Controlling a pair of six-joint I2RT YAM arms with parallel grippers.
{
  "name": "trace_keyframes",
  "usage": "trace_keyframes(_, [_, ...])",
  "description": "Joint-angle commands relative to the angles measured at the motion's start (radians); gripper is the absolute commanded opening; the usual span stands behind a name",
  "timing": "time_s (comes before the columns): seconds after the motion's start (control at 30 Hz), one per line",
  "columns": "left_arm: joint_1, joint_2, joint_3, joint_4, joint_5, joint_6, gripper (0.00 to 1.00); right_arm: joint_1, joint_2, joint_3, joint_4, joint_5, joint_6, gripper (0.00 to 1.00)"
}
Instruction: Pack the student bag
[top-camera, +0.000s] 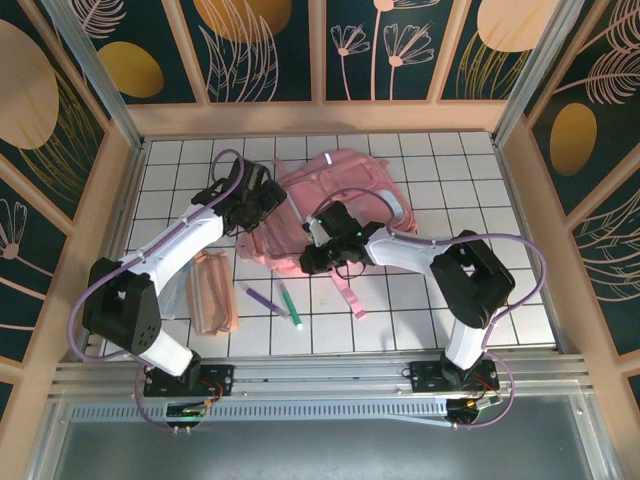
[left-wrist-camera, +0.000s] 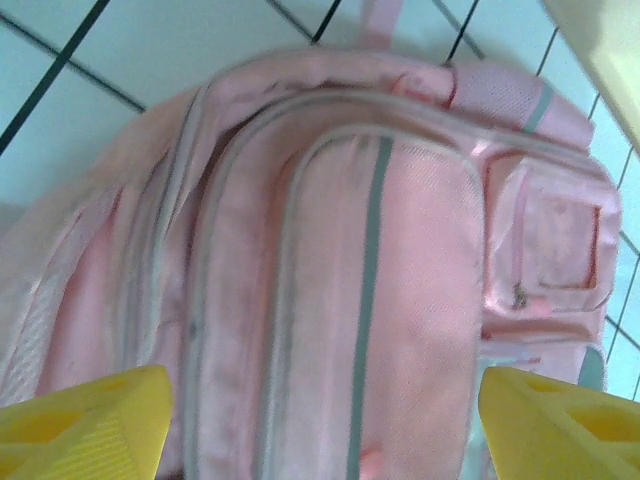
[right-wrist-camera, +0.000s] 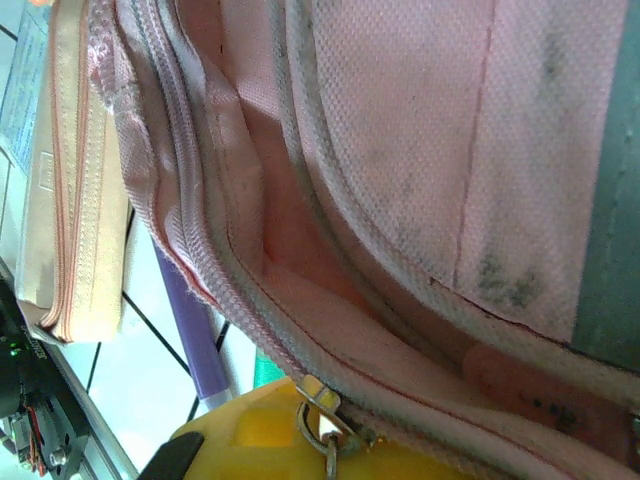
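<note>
Starting at the left of the top view, a flat peach pencil pouch (top-camera: 212, 292) lies on the white tiled bench (top-camera: 470, 190). A purple pen (top-camera: 262, 298) and a green pen (top-camera: 290, 306) lie just to its right, and all three are outside the bag.

Above them, left of centre, the left gripper (top-camera: 264, 196) hangs over the upper left edge of the student bag (top-camera: 350, 190). In its wrist view the yellow fingers (left-wrist-camera: 85, 425) sit wide apart in the two lower corners, holding nothing, with the bag's front pocket and grey strip between them.

The bag lies flat in the middle of the bench, slumped and creased, with a loose strap trailing toward lower centre. At its lower edge the right gripper (top-camera: 313, 257) is pressed in close. That wrist view shows a zip track that appears parted, and a metal zip pull (right-wrist-camera: 322, 420) resting against a yellow finger (right-wrist-camera: 250, 440). The fingers are closed on the pull.

The bag looks light, soft and floppy. Its thin fabric will likely fold and slide on the smooth tiles rather than hold its mouth open. The zip pull seems the best hold for opening it, and the stitched lip beside the zip the best hold for spreading it while the other arm steadies the body
</note>
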Motion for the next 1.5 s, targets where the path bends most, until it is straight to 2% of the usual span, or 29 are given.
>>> trace_keyframes(0.0, [-0.077, -0.075, -0.112, -0.074, 0.014, -0.086, 0.79, -0.015, -0.018, 0.038, 0.129, 0.024, 0.011, 0.0])
trace_keyframes(0.17, [-0.146, -0.055, -0.209, 0.025, 0.074, -0.196, 0.8, -0.015, -0.011, 0.027, 0.207, -0.025, 0.013, 0.0])
trace_keyframes(0.37, [-0.163, 0.026, -0.146, 0.004, -0.035, -0.226, 0.75, -0.011, -0.018, 0.011, 0.209, -0.03, 0.013, 0.0])
trace_keyframes(0.43, [-0.163, 0.057, -0.136, -0.002, -0.075, -0.238, 0.65, -0.005, -0.026, 0.009, 0.199, -0.027, 0.007, 0.0])
trace_keyframes(0.57, [-0.158, 0.109, -0.097, -0.011, -0.132, -0.235, 0.16, -0.003, -0.042, -0.015, 0.162, 0.035, -0.003, 0.0])
trace_keyframes(0.6, [-0.153, 0.115, -0.086, -0.016, -0.144, -0.225, 0.08, -0.005, -0.043, -0.014, 0.134, 0.061, -0.009, 0.0])
trace_keyframes(0.7, [-0.146, 0.115, -0.049, -0.026, -0.184, -0.177, 0.0, -0.011, -0.051, -0.032, 0.07, 0.116, -0.011, 0.0])
trace_keyframes(0.93, [-0.085, 0.075, -0.042, -0.031, -0.183, -0.119, 0.0, -0.062, -0.133, -0.149, -0.014, 0.19, 0.011, 0.0])
trace_keyframes(1.2, [-0.063, 0.074, -0.077, 0.029, -0.114, -0.097, 0.0, -0.301, -0.219, -0.293, -0.05, 0.223, 0.01, 0.0])
trace_keyframes(1.3, [-0.065, 0.092, -0.091, 0.099, -0.045, -0.08, 0.0, -0.366, -0.234, -0.3, -0.048, 0.212, -0.017, 0.0])
trace_keyframes(1.33, [-0.071, 0.102, -0.093, 0.136, -0.004, -0.065, 0.03, -0.375, -0.237, -0.293, -0.051, 0.212, -0.023, 0.0])
trace_keyframes(1.4, [-0.107, 0.137, -0.073, 0.214, 0.073, -0.005, 0.34, -0.39, -0.24, -0.275, -0.053, 0.214, -0.023, 0.0])
trace_keyframes(1.47, [-0.186, 0.2, 0.027, 0.19, 0.051, 0.095, 0.45, -0.402, -0.234, -0.257, -0.051, 0.229, -0.02, 0.03])
